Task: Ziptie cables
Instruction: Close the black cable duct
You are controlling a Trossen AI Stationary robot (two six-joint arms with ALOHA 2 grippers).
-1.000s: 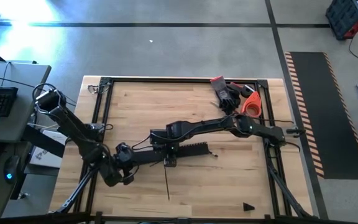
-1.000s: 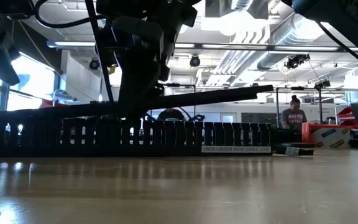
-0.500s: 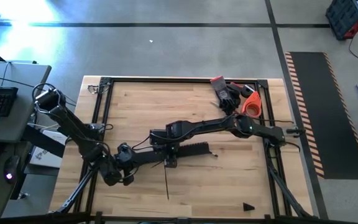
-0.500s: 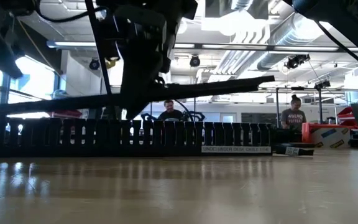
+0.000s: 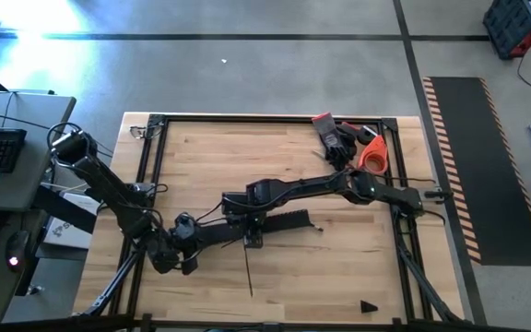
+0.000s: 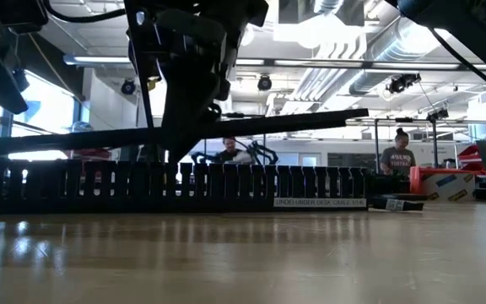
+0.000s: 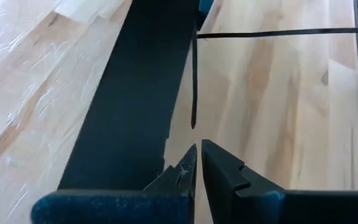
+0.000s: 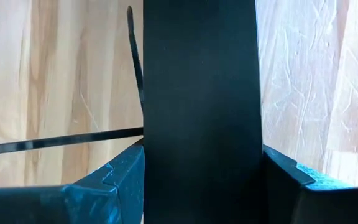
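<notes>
A flat black strip (image 6: pixel 294 122) hangs tilted above the black slotted duct (image 6: pixel 175 186), which stands on the table at mid-table (image 5: pixel 286 221). My right gripper (image 5: pixel 254 231) reaches down from above and is shut on the strip. My left gripper (image 7: pixel 198 152), shut, points along the table just beside the strip's edge (image 7: pixel 135 93) and touches nothing. A thin black zip tie (image 5: pixel 249 272) sticks out in the air above the wood, its short tail (image 7: pixel 194 87) ending just ahead of the left fingertips. The thin coloured cables are out of view. My right gripper holds the flat black strip across its width (image 8: pixel 201 124), one finger (image 8: pixel 107 183) on each long edge. It comes from above, fingers pointing down and lying across the strip. The strip is lifted clear of the duct and tilted, its end (image 6: pixel 357 112) toward the picture's right higher.
Red-and-black gloves (image 5: pixel 335 136) and an orange object (image 5: pixel 371 152) lie at the far right corner. A small black piece (image 5: pixel 369 306) sits by the near edge. Black frame rails (image 5: pixel 150 157) border the table. People (image 6: pixel 399 156) sit in the room beyond.
My right gripper has raised the black strip a little higher above the duct. The strip stays tilted, and a wider gap shows under it. The left arm has shifted only slightly.
</notes>
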